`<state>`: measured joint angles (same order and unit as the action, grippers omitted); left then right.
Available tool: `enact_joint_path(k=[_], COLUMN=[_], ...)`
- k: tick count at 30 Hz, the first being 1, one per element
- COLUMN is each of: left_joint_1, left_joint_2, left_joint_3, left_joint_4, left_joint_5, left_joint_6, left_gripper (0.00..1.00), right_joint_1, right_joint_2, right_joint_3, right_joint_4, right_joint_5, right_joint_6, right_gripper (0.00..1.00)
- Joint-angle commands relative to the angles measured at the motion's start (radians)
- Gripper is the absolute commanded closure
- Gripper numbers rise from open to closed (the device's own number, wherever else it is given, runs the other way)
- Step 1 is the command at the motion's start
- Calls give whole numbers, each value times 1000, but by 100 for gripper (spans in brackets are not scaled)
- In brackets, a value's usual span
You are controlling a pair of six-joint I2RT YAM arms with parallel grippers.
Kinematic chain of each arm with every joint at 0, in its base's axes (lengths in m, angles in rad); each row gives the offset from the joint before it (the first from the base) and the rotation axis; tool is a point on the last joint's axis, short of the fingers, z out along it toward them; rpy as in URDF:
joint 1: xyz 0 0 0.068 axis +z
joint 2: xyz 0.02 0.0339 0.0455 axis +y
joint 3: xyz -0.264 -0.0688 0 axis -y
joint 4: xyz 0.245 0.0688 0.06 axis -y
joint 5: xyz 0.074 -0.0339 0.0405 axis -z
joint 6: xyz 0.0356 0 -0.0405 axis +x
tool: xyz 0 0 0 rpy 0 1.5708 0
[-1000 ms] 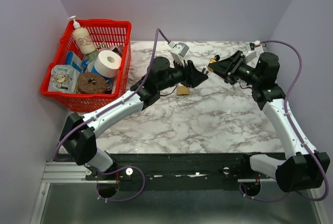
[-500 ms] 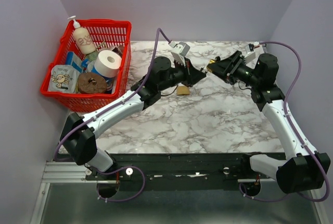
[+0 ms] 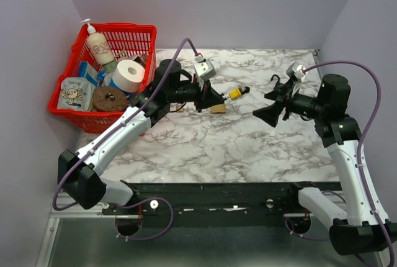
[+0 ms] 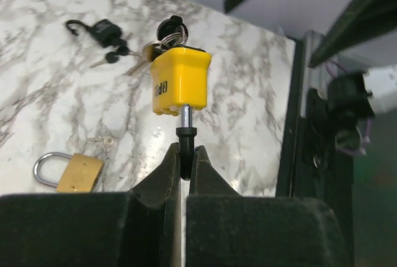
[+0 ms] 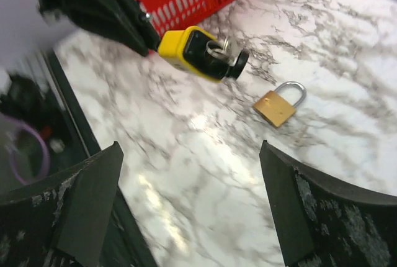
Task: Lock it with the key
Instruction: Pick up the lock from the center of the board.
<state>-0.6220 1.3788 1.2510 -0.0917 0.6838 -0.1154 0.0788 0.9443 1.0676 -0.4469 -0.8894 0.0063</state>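
Note:
My left gripper (image 3: 221, 97) is shut on the shackle of a yellow padlock (image 3: 234, 93) and holds it above the marble table. In the left wrist view the yellow padlock (image 4: 180, 82) stands up from my closed fingertips (image 4: 185, 155), with a key bunch (image 4: 170, 31) in its far end. My right gripper (image 3: 268, 104) is open and empty, off to the right of the padlock. The right wrist view shows the yellow padlock (image 5: 186, 49) with the keys (image 5: 227, 56) ahead of its spread fingers (image 5: 80, 208).
A brass padlock (image 3: 218, 108) lies on the table under the yellow one. A black padlock with keys (image 4: 102, 30) lies further back. A red basket (image 3: 118, 26) of household items stands at the back left.
My right gripper has let go at the key end, opened and pulled back to the right. My left arm has swung left, now holding the yellow padlock.

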Motion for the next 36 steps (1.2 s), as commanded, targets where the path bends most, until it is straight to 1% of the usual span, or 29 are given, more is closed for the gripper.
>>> enact_joint_path(k=[1,3,5,6,11,12,15,17,20,21,23,24,26,27,29,30,32,33,34,35,36], left_joint_1=[-50,-73,-91,-97,-114,-120,-134,-142,-153,-154,-156,-157,-157,-157,-157,-157,-159,-159,-159,-160,-162], left_joint_2=[-72,-72,-64,-63,-75,-76,-81,-86,-92,-93,-96,-98,-103,-104,-110,-110,-116,-118,-122,-126,-129], left_joint_3=[47,71,87,93,76,76,76,76,79,79,79,79,74,71,68,65,59,54,51,48,47], left_joint_4=[-222,-314,-344,-345,-295,-296,-304,-310,-327,-326,-327,-326,-324,-322,-322,-327,-326,-327,-324,-324,-327], left_joint_5=[253,241,234,221,184,181,175,166,155,151,148,145,142,135,132,128,123,111,102,92,88], left_joint_6=[426,499,533,530,508,519,536,542,559,559,556,554,553,556,559,565,571,573,571,571,573], left_gripper=[100,100,100,100,100,100,100,100,100,100,100,100,100,100,100,100,100,100,100,97,73], right_joint_1=[25,53,88,128,226,263,321,341,369,384,391,394,397,400,400,401,401,401,401,401,401], right_joint_2=[10,31,39,40,40,39,42,59,89,111,126,131,128,128,125,125,125,125,126,128,126], right_joint_3=[109,147,186,187,146,138,112,109,132,141,153,152,143,137,131,130,138,141,146,147,147], right_joint_4=[-340,-416,-446,-453,-464,-460,-418,-375,-381,-394,-412,-414,-409,-408,-406,-406,-401,-394,-391,-382,-366], right_joint_5=[-138,-152,-146,-138,-129,-123,-85,-48,-13,-5,24,29,43,50,64,64,60,58,53,50,52], right_joint_6=[-647,-733,-761,-759,-723,-704,-672,-658,-660,-678,-681,-686,-690,-690,-694,-687,-675,-657,-645,-632,-614], right_gripper=[0,0,0,0,0,0,0,1,5,10,16,24,33,41,52,62,76,92,99,99,99])
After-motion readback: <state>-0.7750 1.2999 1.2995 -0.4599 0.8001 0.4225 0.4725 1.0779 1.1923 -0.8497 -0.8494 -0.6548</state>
